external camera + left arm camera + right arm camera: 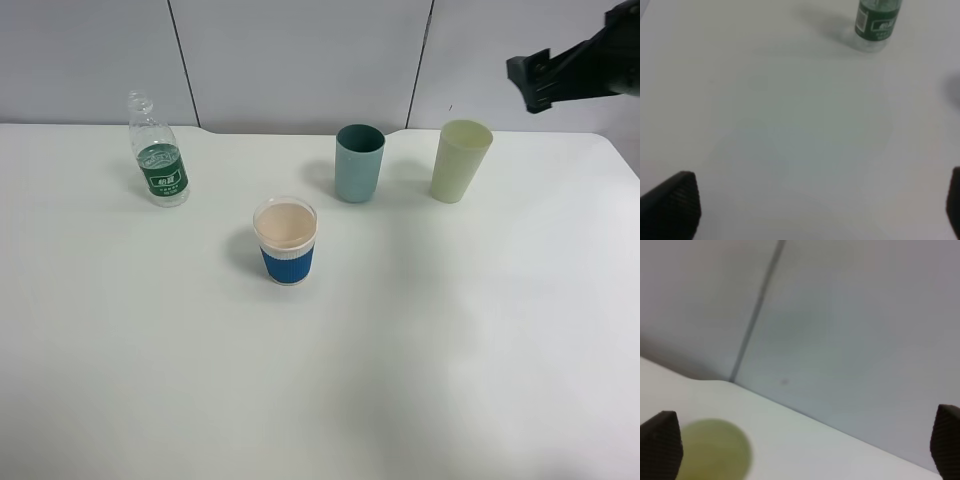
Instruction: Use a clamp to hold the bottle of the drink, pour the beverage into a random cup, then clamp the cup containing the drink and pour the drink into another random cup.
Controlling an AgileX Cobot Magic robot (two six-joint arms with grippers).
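The bottle (158, 152), clear with a green label, stands upright at the table's back left; its lower part (877, 21) also shows in the left wrist view. I cannot make out the beverage inside it. The blue-sleeved cup (286, 242) stands in the middle, and the teal cup (359, 162) behind it to the right. My left gripper (815, 210) is open over bare table, well short of the bottle, and is out of the exterior view. High at the back right my right gripper (532, 84) is open and empty, with both fingertips (660, 446) wide apart.
A taller pale yellow-green tumbler (460, 160) stands right of the teal cup, and its rim (715, 450) shows below the right gripper. The white table (320, 380) ends at a grey panelled wall (300, 60) behind the cups.
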